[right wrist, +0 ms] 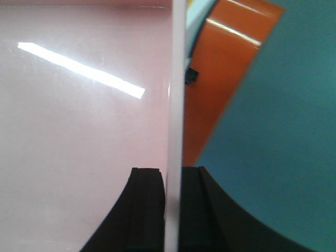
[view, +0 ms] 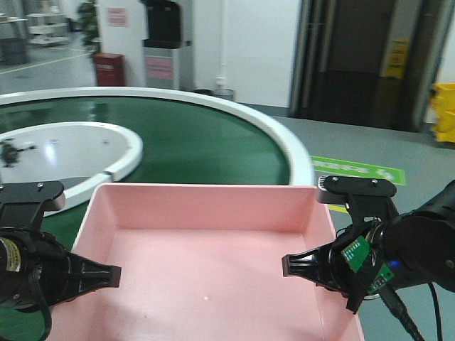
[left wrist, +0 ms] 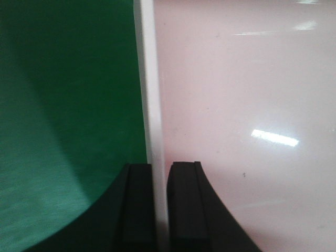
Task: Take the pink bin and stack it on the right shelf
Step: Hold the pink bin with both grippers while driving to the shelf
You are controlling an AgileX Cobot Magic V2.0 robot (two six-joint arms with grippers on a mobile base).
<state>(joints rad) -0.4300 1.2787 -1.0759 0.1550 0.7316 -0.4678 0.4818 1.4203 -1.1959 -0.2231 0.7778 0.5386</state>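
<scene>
The pink bin (view: 206,270) is a wide shallow pale-pink tub held in front of me, empty inside. My left gripper (view: 106,275) is shut on its left wall; in the left wrist view the rim (left wrist: 149,94) runs between the two black pads (left wrist: 185,205). My right gripper (view: 295,264) is shut on its right wall; in the right wrist view the rim (right wrist: 176,94) runs between the pads (right wrist: 147,210). The bin's inside fills much of both wrist views (left wrist: 247,105) (right wrist: 79,131). The right shelf is out of view.
A green curved conveyor belt (view: 192,142) with a white outer rim (view: 284,142) lies beyond and under the bin. A white inner ring (view: 78,153) is at left. Grey floor (view: 370,149) and a green floor sign (view: 355,169) lie to the right. Yellow bins (view: 444,114) stand far right.
</scene>
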